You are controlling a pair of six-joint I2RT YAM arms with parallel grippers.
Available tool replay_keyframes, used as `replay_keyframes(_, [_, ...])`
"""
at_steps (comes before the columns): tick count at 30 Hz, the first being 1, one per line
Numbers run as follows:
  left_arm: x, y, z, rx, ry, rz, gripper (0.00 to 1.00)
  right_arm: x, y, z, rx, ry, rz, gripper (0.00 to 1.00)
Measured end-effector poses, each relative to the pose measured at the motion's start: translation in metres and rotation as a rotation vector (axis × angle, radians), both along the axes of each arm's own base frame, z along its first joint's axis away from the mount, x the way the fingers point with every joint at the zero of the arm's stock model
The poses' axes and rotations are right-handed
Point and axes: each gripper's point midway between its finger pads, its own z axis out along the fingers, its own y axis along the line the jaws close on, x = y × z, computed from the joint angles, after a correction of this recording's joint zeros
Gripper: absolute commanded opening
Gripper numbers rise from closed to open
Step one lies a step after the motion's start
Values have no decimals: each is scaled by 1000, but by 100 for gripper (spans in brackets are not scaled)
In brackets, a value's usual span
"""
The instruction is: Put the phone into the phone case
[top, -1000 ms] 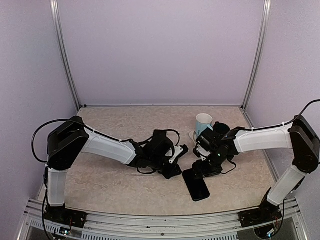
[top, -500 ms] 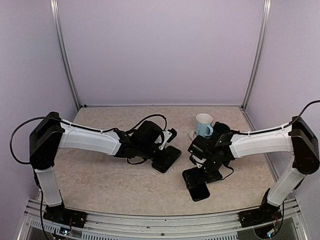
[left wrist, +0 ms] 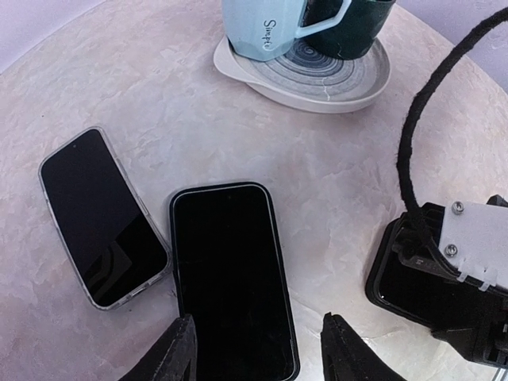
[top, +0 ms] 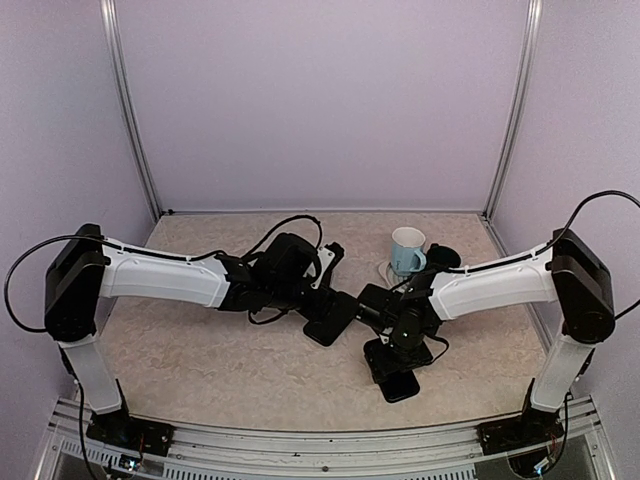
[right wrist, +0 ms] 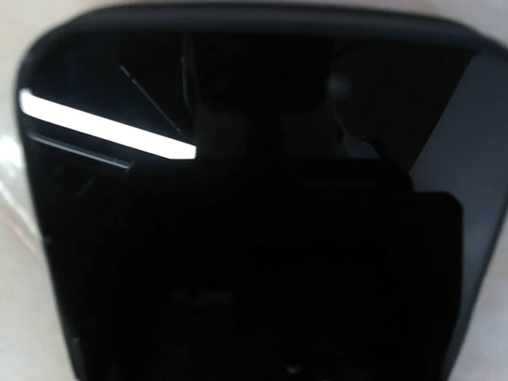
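- Phone (left wrist: 103,218) is lying flat on the table (left wrist: 333,182), glossy face up and showing a pale rim. In the left wrist view its long axis is running from upper left to lower right.
- Just beside it on the right, what looks like the phone case (left wrist: 230,278), a black slab with a black rim, is lying flat. Its near left edge is almost meeting the phone, and its long axis is pointing roughly toward the saucer (left wrist: 317,79).
- The left gripper (left wrist: 258,353) is hovering over the near end of the phone case. Its fingers (left wrist: 178,353) are standing partly apart, straddling the case's width and clamping nothing.
- The right gripper (top: 400,335) is hanging low over a third dark slab (top: 398,382), well apart from the phone. That slab's glossy surface and rounded rim are filling the right wrist view. No fingers are showing there, so how wide this pincer is standing cannot be told.
- A pale blue mug (left wrist: 262,28) is sitting on the saucer, with a dark cup (left wrist: 349,24) beside it.
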Motion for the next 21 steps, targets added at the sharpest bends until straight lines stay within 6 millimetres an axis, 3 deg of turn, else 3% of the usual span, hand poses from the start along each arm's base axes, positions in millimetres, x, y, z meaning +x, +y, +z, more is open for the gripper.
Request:
replay_keyframes(6, [0,5,-4,11,5,14,55,0,0,1,-26,-15,9,46])
replay_keyframes(13, [-3,2,-5,-6,31,8,69,1,4,4,6,-90,58,28])
replay_keyframes(18, [-13,-16,-18,-62,161,-38,71,2,3,8,138,-190,94,23])
replay_keyframes(21, [-17,-36,-39,-89,262,-72,74,4,1,9,194,-246,103,23])
